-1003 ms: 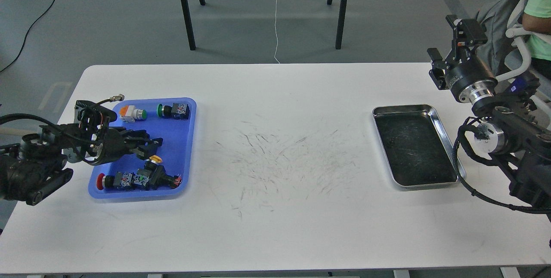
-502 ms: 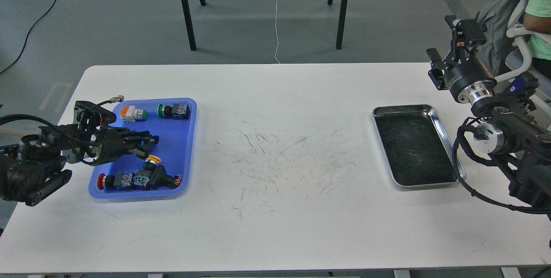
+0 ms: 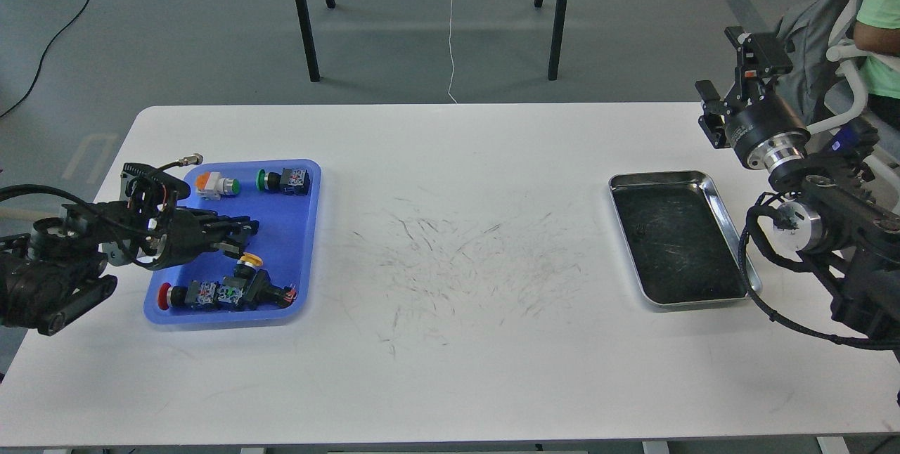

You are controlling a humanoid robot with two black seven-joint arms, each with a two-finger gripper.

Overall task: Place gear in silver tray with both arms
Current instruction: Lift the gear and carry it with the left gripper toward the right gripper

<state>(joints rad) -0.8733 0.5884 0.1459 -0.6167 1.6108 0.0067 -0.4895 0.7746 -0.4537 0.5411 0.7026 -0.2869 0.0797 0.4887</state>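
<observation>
Fingers of the left gripper (image 3: 235,237) slant down over the middle of the blue tray (image 3: 304,229), pointing toward 3 o'clock. They are dark against each other, and I cannot tell whether they are parted or pressed together; nothing shows between them. Those of the right gripper (image 3: 735,64), raised off the table's 2 o'clock corner, are seen too small and end-on to judge either, and they appear to carry nothing.

Judging by how things lie, the task is at its very start. The silver tray (image 3: 724,218) sits at 3 o'clock on the white table (image 3: 450,370), and its dark scuffed bottom holds no part. All the gear is in the blue tray at 9 o'clock: an orange-capped switch (image 3: 214,185) and a green-capped switch (image 3: 283,180) along its 12 o'clock side, a yellow-capped switch (image 3: 249,266) just below the left fingertips, and a red-capped switch (image 3: 191,294) along its 6 o'clock side. What is left is lifting a piece, carrying it across the scratched middle of the table, and setting it down in the silver tray, with the right arm probably taking part near that tray.

No brand, label or writing can be read on the parts or trays; a white box at the top right edge shows blue lettering too cropped to make out.
</observation>
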